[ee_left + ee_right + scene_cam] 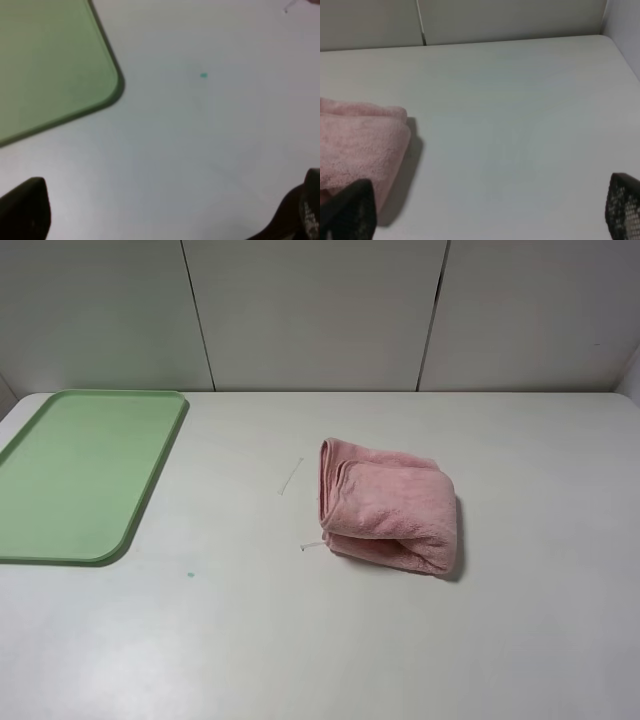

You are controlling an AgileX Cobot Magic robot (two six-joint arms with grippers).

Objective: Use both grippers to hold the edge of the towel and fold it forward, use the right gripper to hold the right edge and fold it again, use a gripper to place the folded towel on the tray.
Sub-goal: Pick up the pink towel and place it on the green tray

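the left gripper (161,215), a black forked robot arm end, has its jaws spread wide and empty. only its two fingertips show in its wrist view, above bare white table (200,150) near a rounded corner of the pale green rectangular plastic tray (50,65). the right gripper (487,212), its twin, is likewise wide open and holds nothing. one of its fingertips sits in front of the pink fluffy terry towel (360,145); whether it touches, i cannot tell. the towel lies on the table right of centre, a thick folded bundle, well apart from the tray at the far left. i judge the folds done and the placing step in hand. next, a gripper must close across the whole stack, lift it and carry it left onto the tray. neither arm appears in the high view, the towel's tag and loop cannot be made out, and the tray's left side is cut off.
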